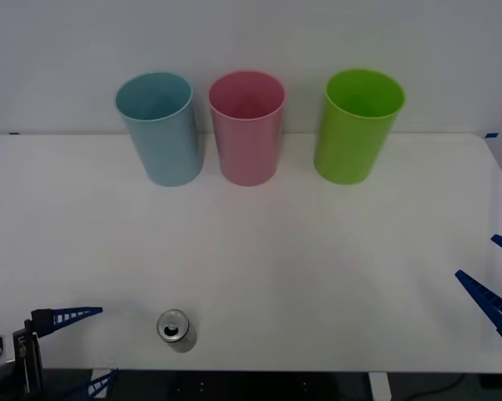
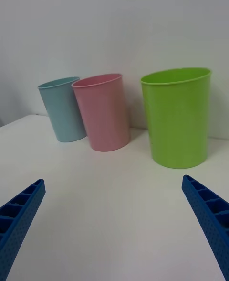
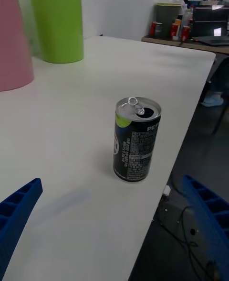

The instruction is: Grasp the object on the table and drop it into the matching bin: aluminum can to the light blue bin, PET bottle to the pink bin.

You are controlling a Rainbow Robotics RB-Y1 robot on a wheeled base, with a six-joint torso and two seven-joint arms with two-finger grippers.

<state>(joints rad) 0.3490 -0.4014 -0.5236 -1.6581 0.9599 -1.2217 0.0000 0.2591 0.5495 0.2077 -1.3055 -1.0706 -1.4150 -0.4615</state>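
Note:
The aluminum can (image 1: 175,330) stands upright near the front edge of the white table (image 1: 317,276); its silver pull-tab top is open and its label is dark (image 3: 135,142). My left gripper (image 1: 88,351) hovers open at the front left corner, a short way left of the can, which stands ahead of its spread fingers (image 3: 112,184). The light blue bin (image 1: 159,125) and the pink bin (image 1: 246,125) stand side by side at the back (image 2: 62,109) (image 2: 102,111). My right gripper (image 1: 493,271) is open at the table's right edge, holding nothing (image 2: 113,183).
A lime green bin (image 1: 357,125) stands at the back, right of the pink one. A white wall rises behind the bins. Beyond the table's edge the left wrist view shows a desk with clutter (image 3: 191,23) and cables on the floor.

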